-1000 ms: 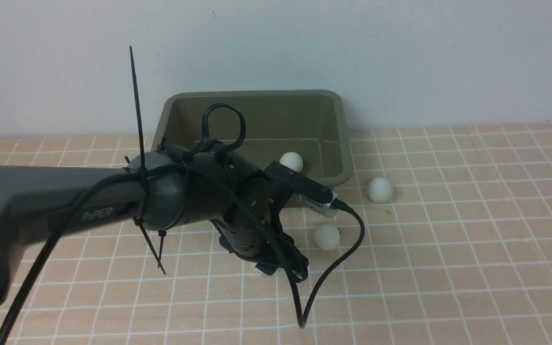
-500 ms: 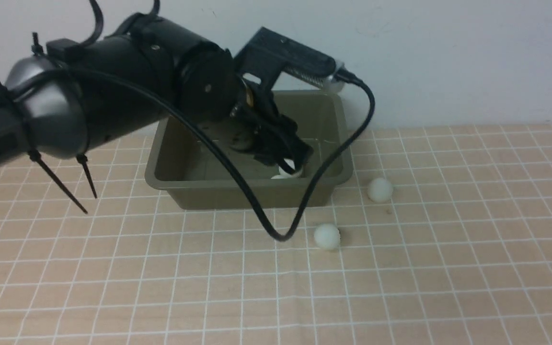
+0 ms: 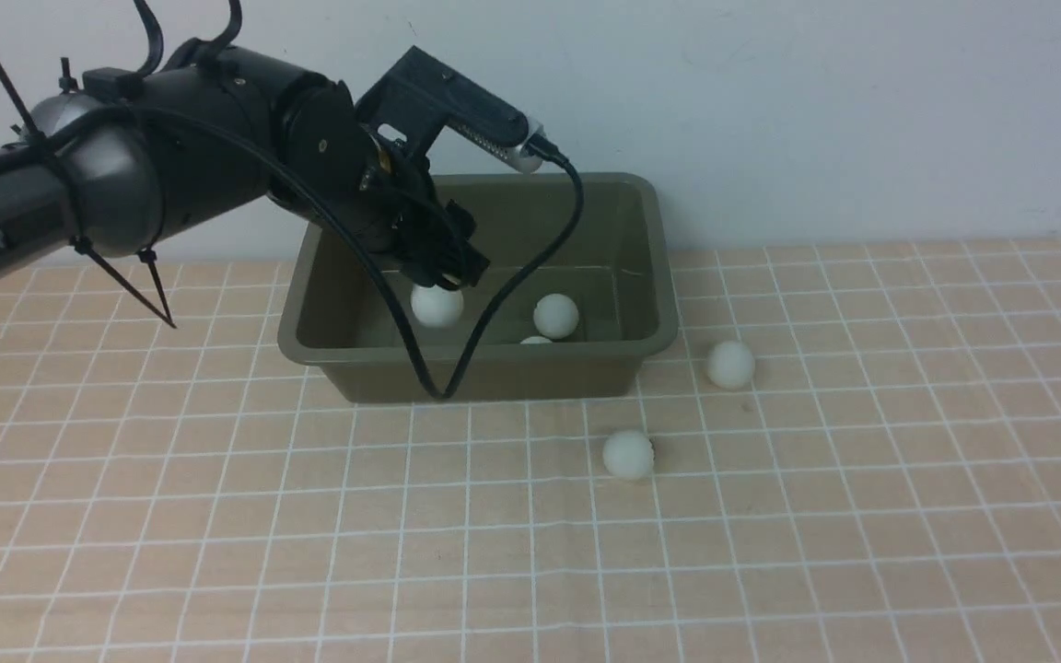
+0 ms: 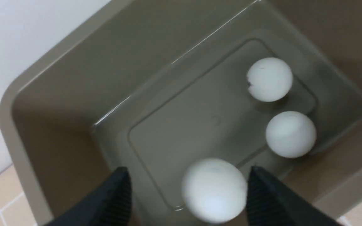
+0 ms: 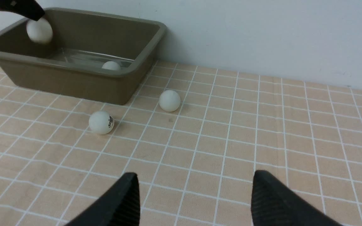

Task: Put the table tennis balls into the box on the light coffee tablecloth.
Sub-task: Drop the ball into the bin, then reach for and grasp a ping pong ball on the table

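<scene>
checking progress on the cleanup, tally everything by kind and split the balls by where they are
table tennis balls lying in the box: 2
table tennis ball between the jaws of the open left gripper, over the box: 1
table tennis balls on the tablecloth: 2
box: 1
total: 6 things, 5 of them balls

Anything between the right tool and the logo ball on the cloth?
No. The right wrist view shows only bare cloth between the right tool and that ball.

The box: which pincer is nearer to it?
Left. The left pincer hangs over the box; the right pincer is over the cloth, apart from it.
</scene>
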